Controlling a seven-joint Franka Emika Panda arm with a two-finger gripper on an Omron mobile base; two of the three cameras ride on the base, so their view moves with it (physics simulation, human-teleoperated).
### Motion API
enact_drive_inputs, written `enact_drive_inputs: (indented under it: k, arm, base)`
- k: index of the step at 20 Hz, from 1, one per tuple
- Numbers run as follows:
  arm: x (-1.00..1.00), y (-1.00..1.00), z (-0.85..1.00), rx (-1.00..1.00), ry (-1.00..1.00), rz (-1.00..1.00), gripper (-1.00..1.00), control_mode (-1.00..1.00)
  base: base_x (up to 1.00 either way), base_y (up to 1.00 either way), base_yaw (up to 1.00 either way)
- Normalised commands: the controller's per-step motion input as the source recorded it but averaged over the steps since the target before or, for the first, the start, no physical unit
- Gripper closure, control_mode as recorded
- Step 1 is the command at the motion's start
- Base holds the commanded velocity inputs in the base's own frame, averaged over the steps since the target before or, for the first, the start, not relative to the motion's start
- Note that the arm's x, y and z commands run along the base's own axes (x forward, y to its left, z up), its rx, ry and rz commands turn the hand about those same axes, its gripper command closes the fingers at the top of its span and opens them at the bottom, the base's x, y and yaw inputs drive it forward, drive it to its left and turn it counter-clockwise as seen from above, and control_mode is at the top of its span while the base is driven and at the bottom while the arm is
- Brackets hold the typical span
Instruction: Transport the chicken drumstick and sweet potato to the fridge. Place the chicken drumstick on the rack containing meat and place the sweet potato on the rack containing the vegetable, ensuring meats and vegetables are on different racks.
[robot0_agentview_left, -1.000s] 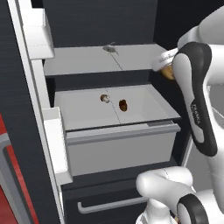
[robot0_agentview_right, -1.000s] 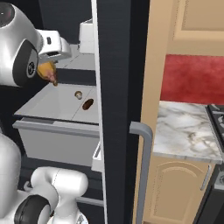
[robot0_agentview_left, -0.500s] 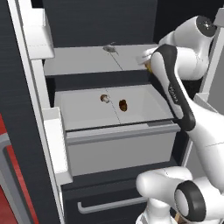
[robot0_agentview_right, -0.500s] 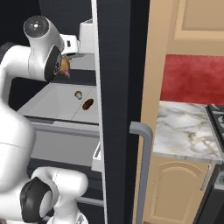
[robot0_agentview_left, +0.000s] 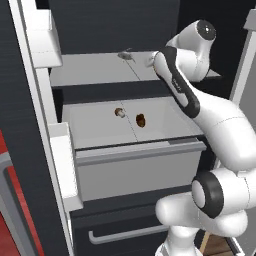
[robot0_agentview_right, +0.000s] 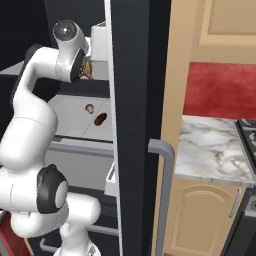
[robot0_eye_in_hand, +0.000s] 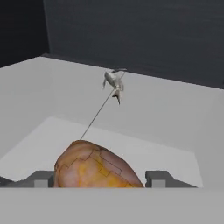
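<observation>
Fingers (robot0_eye_in_hand: 159, 178) are clenching the chicken drumstick (robot0_eye_in_hand: 97, 169) between them, having swung up from beside the drawer over the flat shelf (robot0_agentview_left: 95, 70); the small pale meat (robot0_eye_in_hand: 114, 82) is lying ahead of them, the sweet potato (robot0_agentview_left: 141, 119) below, so release is nearing

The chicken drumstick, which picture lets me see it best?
The hand view: the chicken drumstick sits big and golden between the jaws, in front of the flat grey shelf. In the right base view it is a small orange bit beside the arm. In the left base view I cannot make it out.
</observation>
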Motion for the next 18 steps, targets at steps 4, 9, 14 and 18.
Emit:
enact_drive_inputs:
  k: [4, 9, 14, 18]
  arm:
    - [1.0, 0.0, -0.05, 0.0, 0.05, 0.0, 1.0, -1.0]
    - [0.96, 0.0, -0.06, 0.0, 0.06, 0.0, 1.0, -1.0]
    - [0.8, 0.0, -0.18, 0.0, 0.07, 0.0, 1.0, -1.0]
    - [0.59, 0.0, -0.31, 0.0, 0.06, 0.0, 1.0, -1.0]
  base:
    - [0.0, 0.0, 0.0]
    - [0.0, 0.0, 0.0]
    - [0.0, 0.0, 0.0]
    - [0.0, 0.0, 0.0]
